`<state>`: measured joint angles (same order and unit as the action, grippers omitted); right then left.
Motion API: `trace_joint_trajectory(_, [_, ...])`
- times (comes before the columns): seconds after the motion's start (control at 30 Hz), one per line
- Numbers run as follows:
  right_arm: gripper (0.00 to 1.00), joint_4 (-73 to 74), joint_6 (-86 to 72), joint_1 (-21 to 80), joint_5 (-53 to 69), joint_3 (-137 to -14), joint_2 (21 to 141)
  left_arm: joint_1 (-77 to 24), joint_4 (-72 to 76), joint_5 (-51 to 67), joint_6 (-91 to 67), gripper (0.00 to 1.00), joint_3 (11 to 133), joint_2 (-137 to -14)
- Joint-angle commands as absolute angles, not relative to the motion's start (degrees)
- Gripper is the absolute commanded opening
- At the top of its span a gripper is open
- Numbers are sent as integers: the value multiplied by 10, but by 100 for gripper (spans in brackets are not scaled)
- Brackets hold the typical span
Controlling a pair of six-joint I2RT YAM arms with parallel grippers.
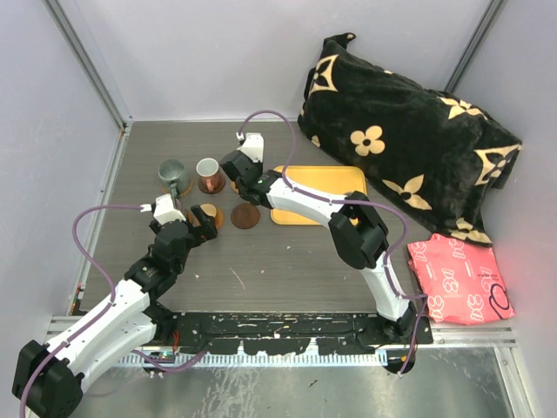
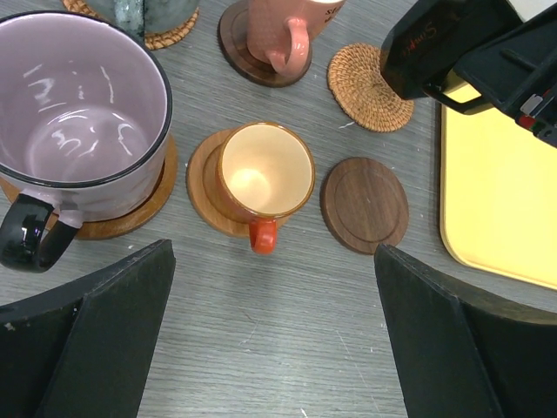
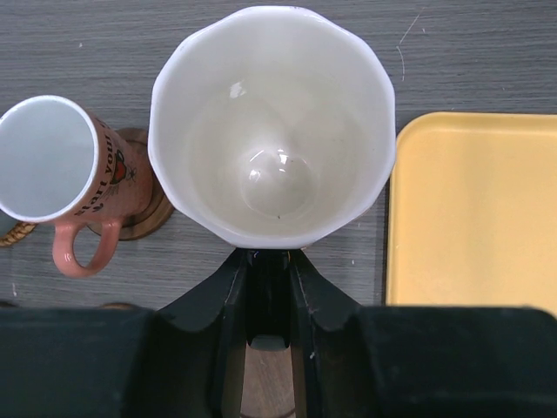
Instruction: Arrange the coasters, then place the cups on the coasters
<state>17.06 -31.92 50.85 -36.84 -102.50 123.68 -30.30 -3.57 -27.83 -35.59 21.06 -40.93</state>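
1. Four cups stand on coasters on the bench [image 2: 261,296], all left of the yellow tray [image 2: 505,192]: the grey-green mug [image 2: 152,10], pink mug [image 2: 283,30], purple mug [image 2: 83,104] and small orange cup [image 2: 264,172].
2. Two coasters lie bare: the walnut coaster [image 2: 364,205] just beside the tray's left edge, and the woven coaster [image 2: 365,87] near its far-left corner.
3. The right end effector [image 3: 268,261], clamped on the white cup [image 3: 271,131] at its near side, holds it just left of the tray.
4. The left end effector [image 2: 274,348] hangs spread wide and empty, left of the tray.
5. The work looks past halfway: the white cup needs a coaster, and no sixth cup is in view.
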Motion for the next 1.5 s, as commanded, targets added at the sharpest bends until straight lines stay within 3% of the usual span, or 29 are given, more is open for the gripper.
trace_joint_trajectory(0.0, [1,123,-344,513,-404,-1073,1224,-301,-24,-293,-363,98,210,-398])
trace_joint_trajectory(1.33, [0,159,-380,521,-404,-1101,1262,-302,-24,-293,-366,98,207,-395])
trace_joint_trajectory(1.47, [7,159,-381,521,-402,-1098,1261,-302,-23,-293,-366,98,207,-395])
